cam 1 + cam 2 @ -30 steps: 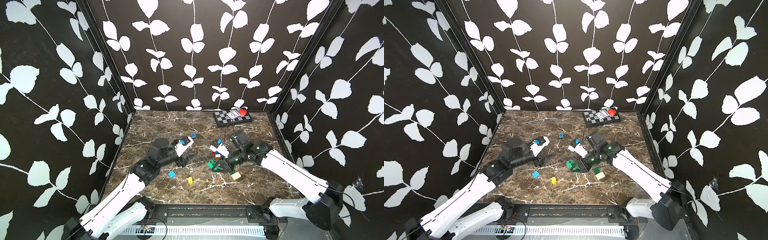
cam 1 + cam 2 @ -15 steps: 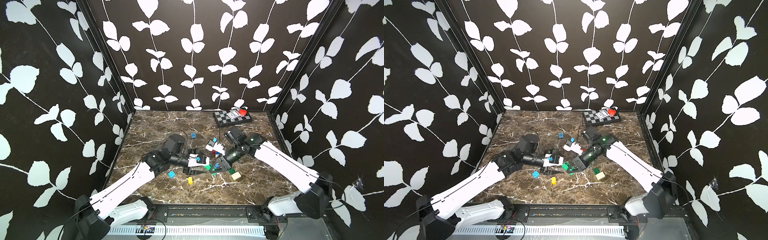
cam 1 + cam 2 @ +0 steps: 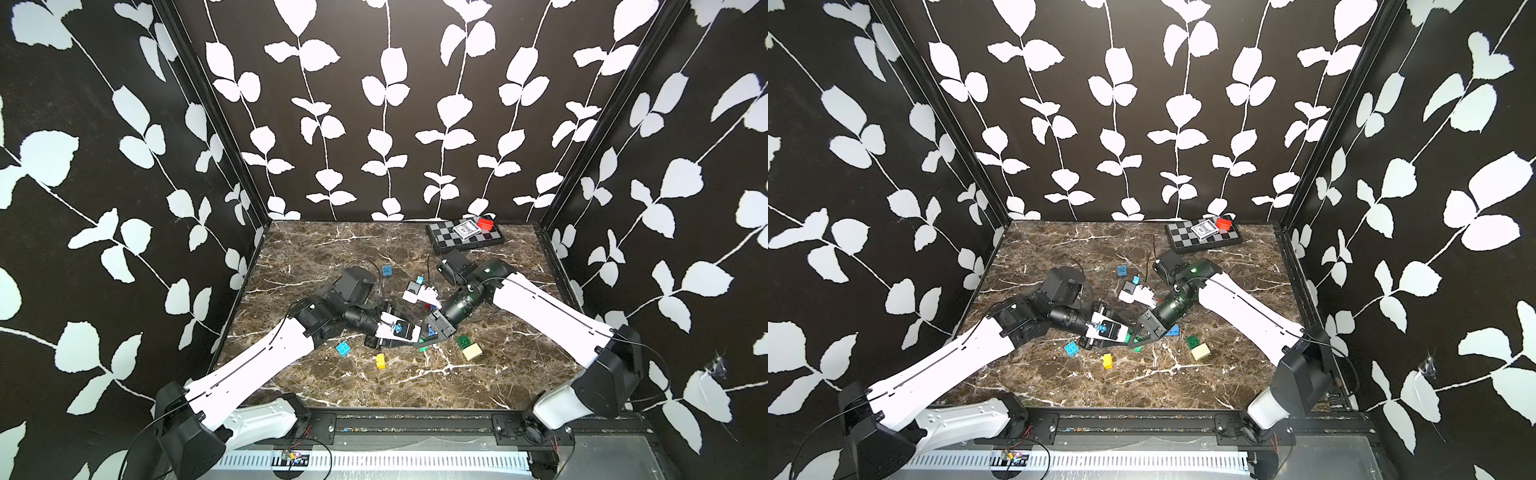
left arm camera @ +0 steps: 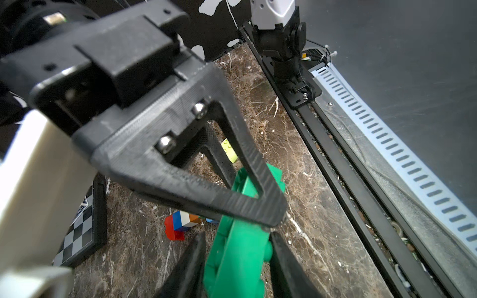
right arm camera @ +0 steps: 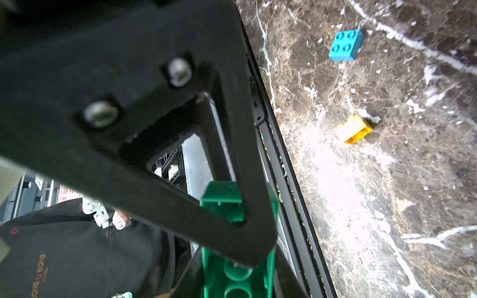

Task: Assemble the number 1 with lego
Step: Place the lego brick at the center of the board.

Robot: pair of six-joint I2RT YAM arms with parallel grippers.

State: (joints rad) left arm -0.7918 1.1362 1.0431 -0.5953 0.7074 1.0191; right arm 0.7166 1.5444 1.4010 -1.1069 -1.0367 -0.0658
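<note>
Both grippers meet well above the middle of the marble table, each on one green lego brick (image 3: 422,347) (image 3: 1137,348). My left gripper (image 3: 409,341) (image 4: 237,258) comes in from the left, its fingers against the brick's (image 4: 240,247) two sides. My right gripper (image 3: 420,342) (image 5: 237,278) is shut on the same brick (image 5: 236,273), whose hollow underside faces its camera. Loose lego lies around: a blue brick (image 3: 343,348), a yellow one (image 3: 380,361), a cream one (image 3: 472,352), a dark green one (image 3: 463,341). A red, blue, white and orange stack (image 4: 180,224) lies just beyond.
A folded chessboard (image 3: 465,239) with a card deck and a red brick (image 3: 485,225) lies at the back right. One more blue brick lies behind the grippers. Black leaf-patterned walls close three sides; a black rail (image 3: 407,419) runs along the front.
My left arm swung right from the table's left-middle to the right gripper, and its jaws narrowed around the green brick. The right gripper rose slightly toward the front, still shut on the brick.
</note>
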